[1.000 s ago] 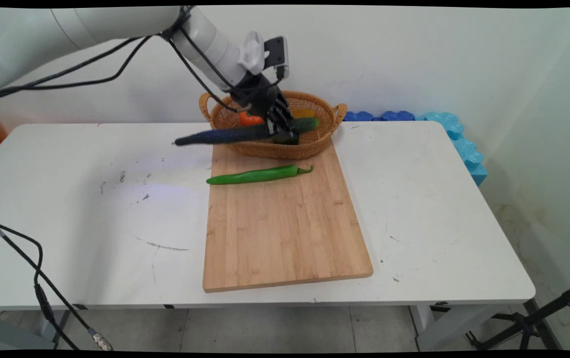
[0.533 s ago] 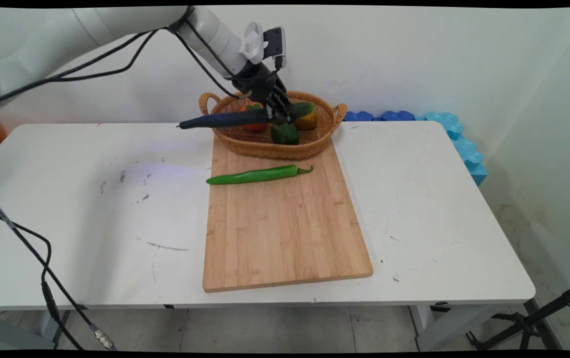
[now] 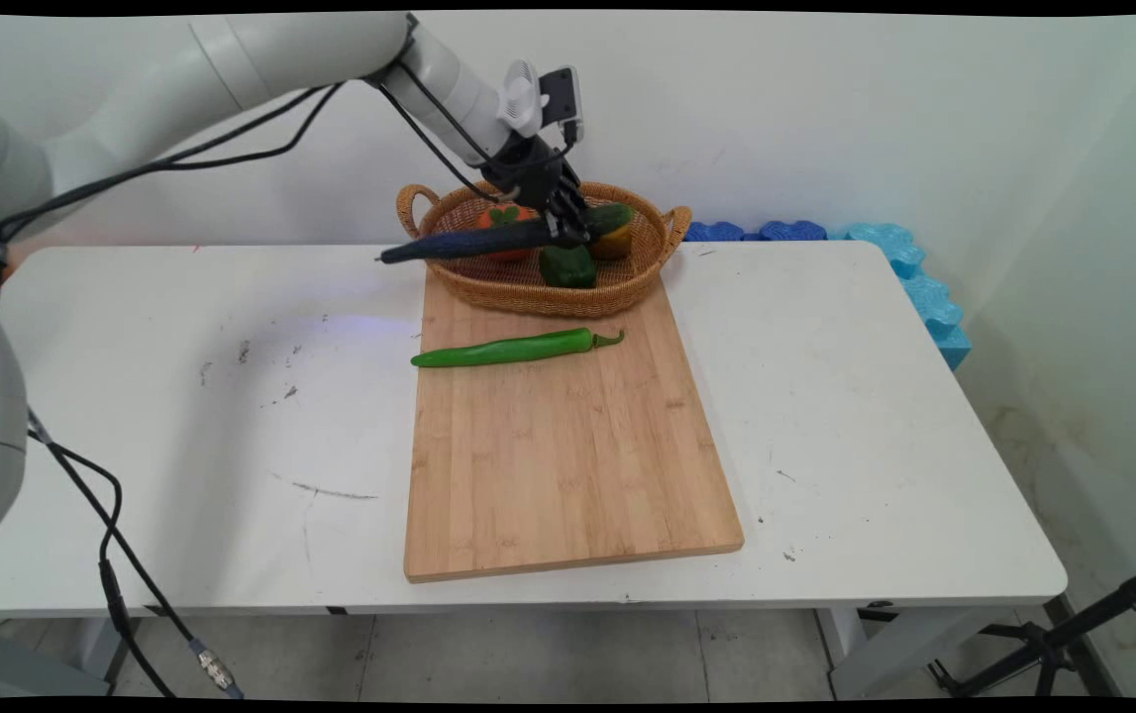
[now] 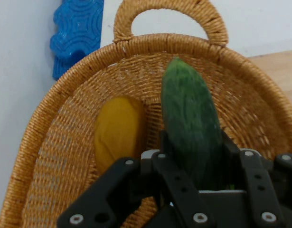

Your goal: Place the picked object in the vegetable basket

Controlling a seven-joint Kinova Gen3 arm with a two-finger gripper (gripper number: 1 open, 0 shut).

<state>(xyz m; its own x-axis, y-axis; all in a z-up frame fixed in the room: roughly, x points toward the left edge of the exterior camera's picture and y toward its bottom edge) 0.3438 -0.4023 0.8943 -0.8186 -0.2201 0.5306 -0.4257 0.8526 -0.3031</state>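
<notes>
A long dark cucumber [image 3: 488, 241] juts leftward over the white table [image 3: 181, 416], clamped near its right end between the fingers of the black gripper [image 3: 568, 226] above the wicker basket [image 3: 647, 272] at the far side. Inside the basket lie an orange tomato [image 3: 503, 216], a green pepper [image 3: 568, 267] and a yellow fruit [image 4: 118, 133]. Nearer, a green chili [image 3: 513, 348] rests across the wooden cutting board [image 3: 568, 465].

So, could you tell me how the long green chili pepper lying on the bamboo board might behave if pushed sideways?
The long green chili pepper looks smooth and rounded, so it would probably roll or slide easily on the flat bamboo cutting board. Its thin, tapered body likely makes it light, and it may pivot rather than travel straight.
</notes>
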